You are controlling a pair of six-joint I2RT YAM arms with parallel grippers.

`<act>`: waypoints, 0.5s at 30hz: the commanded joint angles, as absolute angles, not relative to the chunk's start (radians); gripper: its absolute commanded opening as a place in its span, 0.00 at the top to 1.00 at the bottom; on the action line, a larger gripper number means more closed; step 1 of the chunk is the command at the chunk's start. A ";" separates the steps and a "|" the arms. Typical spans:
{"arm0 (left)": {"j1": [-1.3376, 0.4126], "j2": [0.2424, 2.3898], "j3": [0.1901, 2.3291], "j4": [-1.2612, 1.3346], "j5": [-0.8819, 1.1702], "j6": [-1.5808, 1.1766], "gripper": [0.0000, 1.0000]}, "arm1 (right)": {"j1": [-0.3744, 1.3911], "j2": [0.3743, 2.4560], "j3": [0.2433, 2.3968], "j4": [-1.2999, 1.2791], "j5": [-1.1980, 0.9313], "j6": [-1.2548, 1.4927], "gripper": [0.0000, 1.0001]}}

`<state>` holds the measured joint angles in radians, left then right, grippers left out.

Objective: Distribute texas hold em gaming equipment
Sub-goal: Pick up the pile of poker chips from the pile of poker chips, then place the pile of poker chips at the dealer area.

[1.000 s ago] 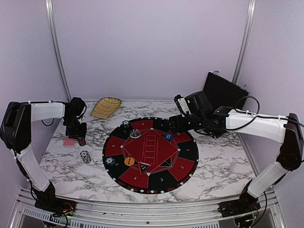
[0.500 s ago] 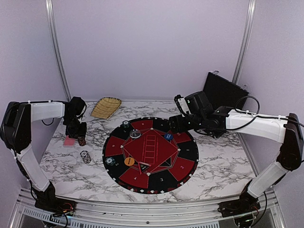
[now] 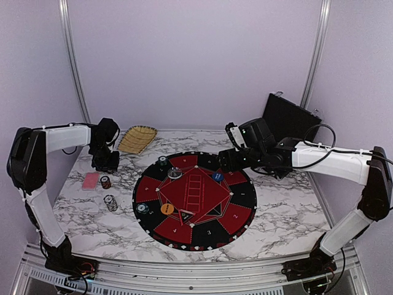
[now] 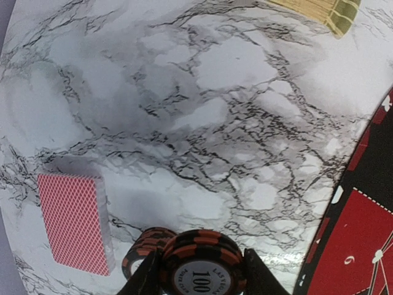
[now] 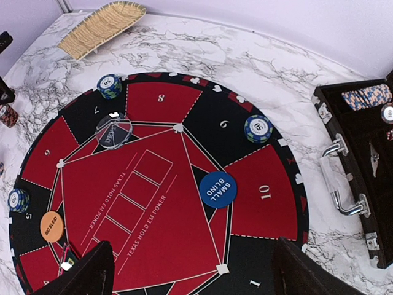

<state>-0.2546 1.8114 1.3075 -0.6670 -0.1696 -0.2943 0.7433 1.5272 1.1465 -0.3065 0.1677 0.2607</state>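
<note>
Black case [image 5: 363,144] holds striped chips [image 5: 367,96]. Left pincer [image 4: 198,278] clamps orange-black chip stack [image 4: 202,247]; right pincer [image 5: 193,273] spread wide.

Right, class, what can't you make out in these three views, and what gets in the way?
- Left wrist: orange-and-black poker chip stack in the left gripper, height cut by bottom edge.
- Left wrist: woven yellow basket, cut by top edge.
- Right wrist: open black case, cut by right edge.
</note>
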 commanded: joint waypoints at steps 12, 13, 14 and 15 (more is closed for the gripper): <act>-0.431 2.156 1.766 -0.809 -0.172 -0.308 0.67 | 0.736 1.462 1.122 -0.322 0.200 0.269 0.14; -0.441 2.184 1.796 -0.818 -0.171 -0.308 0.67 | 0.733 1.457 1.118 -0.325 0.202 0.269 0.14; -0.450 2.207 1.825 -0.826 -0.168 -0.309 0.67 | 0.731 1.451 1.115 -0.328 0.204 0.269 0.14; -0.457 2.229 1.851 -0.833 -0.167 -0.311 0.67 | 0.728 1.445 1.111 -0.329 0.203 0.270 0.14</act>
